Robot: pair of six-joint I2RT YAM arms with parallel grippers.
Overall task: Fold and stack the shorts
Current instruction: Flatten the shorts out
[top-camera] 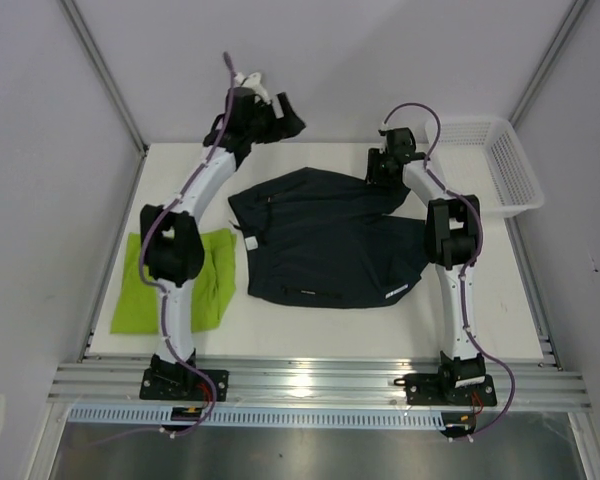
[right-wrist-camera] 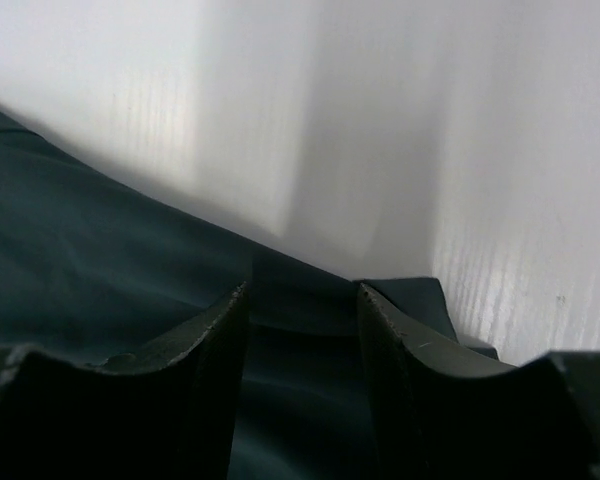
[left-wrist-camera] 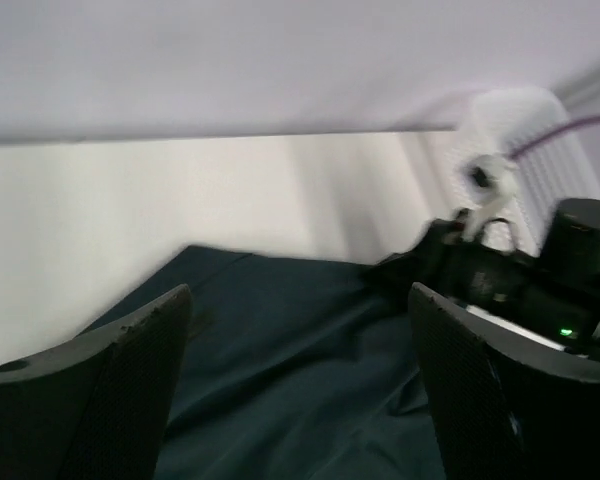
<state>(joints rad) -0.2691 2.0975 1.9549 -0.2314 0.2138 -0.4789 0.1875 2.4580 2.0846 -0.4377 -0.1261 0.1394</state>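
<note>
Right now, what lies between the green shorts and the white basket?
The dark shorts lie spread between the green shorts and the basket, as the top view shows.

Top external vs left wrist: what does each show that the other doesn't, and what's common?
Only top external: the lime green shorts lying at the left side of the table, partly under the left arm, and the whole outline of the dark shorts. Only left wrist: a close look at the left gripper, its fingers wide apart with nothing between them, above the dark fabric. Both: the dark shorts, the white basket, and the right arm at the shorts' far right corner.
</note>
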